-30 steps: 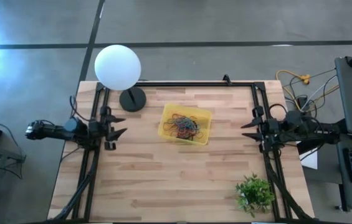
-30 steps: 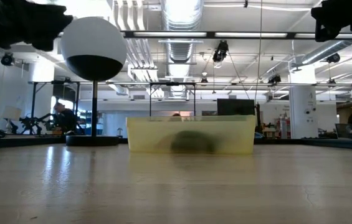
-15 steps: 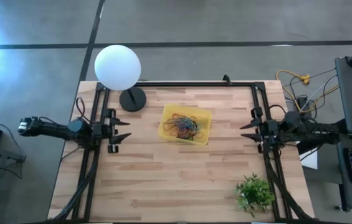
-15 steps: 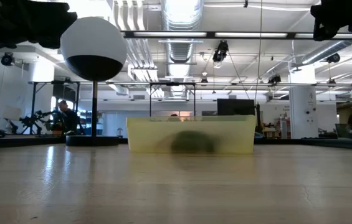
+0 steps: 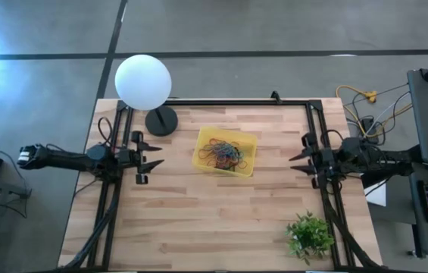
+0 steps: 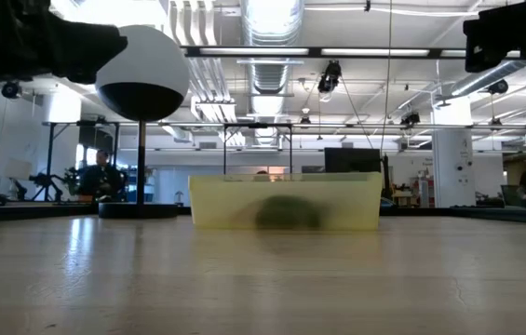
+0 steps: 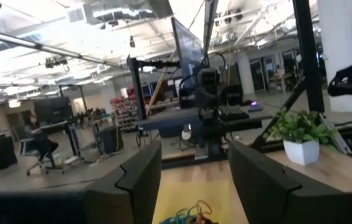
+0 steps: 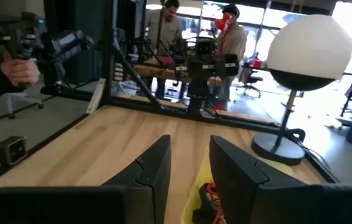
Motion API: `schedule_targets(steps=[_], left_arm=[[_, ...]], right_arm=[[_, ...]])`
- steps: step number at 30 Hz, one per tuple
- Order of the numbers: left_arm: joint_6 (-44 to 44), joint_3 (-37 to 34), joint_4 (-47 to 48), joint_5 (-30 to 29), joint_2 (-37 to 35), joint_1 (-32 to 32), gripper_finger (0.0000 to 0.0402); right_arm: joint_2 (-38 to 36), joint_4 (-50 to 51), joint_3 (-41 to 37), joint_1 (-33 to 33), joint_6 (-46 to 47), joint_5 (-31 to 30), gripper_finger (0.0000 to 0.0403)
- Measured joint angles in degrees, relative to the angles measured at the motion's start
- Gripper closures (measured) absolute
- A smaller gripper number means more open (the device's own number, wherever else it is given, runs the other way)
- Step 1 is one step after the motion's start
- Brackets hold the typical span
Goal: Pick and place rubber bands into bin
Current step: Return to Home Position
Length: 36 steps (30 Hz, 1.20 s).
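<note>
Across the wooden surface, seen from above, the white globe lamp stands at the far left corner and the small plant at the near right edge.

Between them, a little beyond the middle, lies the yellow bin. Its long axis runs roughly from my left side to my right, skewed slightly. It sits squarely between my two arms, so each claw points at one of its short ends. I judge neither arm clearly nearer.

My left claw hangs over the left rail, well apart from the bin, spread and holding nothing. Its wrist camera shows bare air between the fingers.

My right claw mirrors it over the right rail, also spread and empty, aimed back at the bin.

The rubber bands are heaped in a tangle of blue, red, orange and dark loops inside the bin, toward its centre. From table height they show only as a dark mound through the translucent wall. I can find no loop lying loose on the wood, so I judge the sorting finished or nearly so. Yet both arms are still easing in, toward the bin.
</note>
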<state>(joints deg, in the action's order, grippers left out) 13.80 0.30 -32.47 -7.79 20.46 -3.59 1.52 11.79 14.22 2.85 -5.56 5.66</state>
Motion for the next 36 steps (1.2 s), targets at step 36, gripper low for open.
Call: schedule_targets(steps=[36], left_arm=[[-0.98,-0.02,24.08,-2.17,-18.58,1.08,0.0230]], right_arm=[[-1.02,-21.45,-13.75,0.02,5.69,-4.08,0.0313]])
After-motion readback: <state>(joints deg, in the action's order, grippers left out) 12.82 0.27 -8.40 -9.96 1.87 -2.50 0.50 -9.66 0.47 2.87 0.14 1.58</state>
